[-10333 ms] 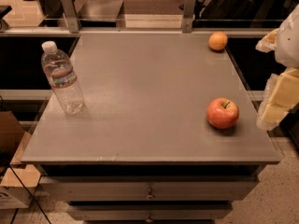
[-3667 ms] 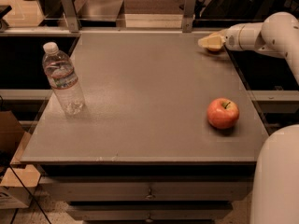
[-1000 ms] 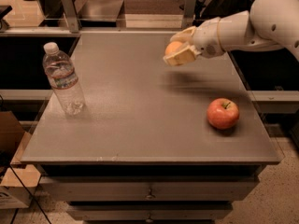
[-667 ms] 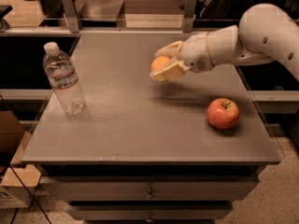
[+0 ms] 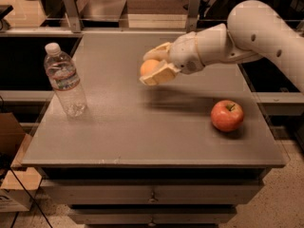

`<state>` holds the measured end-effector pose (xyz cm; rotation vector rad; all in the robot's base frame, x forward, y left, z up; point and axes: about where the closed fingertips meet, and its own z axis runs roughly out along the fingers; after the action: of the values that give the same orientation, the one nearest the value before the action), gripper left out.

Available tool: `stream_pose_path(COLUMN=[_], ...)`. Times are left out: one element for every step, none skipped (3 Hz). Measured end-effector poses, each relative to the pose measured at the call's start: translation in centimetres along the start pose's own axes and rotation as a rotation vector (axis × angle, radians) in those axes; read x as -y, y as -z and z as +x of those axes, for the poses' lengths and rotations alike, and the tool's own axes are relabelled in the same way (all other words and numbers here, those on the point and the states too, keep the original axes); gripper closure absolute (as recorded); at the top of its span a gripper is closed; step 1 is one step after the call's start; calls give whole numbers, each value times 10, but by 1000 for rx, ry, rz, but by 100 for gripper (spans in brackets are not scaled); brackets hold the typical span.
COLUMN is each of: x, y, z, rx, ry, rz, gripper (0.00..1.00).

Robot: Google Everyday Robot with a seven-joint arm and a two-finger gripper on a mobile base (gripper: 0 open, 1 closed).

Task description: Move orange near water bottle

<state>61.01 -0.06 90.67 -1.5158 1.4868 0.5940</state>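
The orange point(image 5: 148, 66) now halfway to the water bottle point(image 5: 65, 80)
The gripper point(image 5: 152, 70), clamped on the orange, has carried it from the desk's point(image 5: 142, 132) far right corner to above the middle (airborne, judging by its shadow). The water bottle stands by the left edge, and the apple point(image 5: 227, 115) has not moved.

orange point(image 5: 149, 67): small, round, gripped aloft in claw point(image 5: 150, 68), mid-view | water bottle point(image 5: 65, 80): clear, upright, far left, apart

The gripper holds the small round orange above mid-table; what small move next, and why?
Probably glide toward the clear ribbed plastic water bottle: the gripper, shut on the small round orange, hangs above the middle of the grey table, far from it.
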Motion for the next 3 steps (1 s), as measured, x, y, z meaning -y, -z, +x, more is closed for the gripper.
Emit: stream_pose_path(x=[-22,-47,-71], y=[-25,-53,-83], z=[-24,-40,-48], rx=[4,21,52], ry=[77,121,140], rz=[-99,-198,-272], gripper=[100,100,83])
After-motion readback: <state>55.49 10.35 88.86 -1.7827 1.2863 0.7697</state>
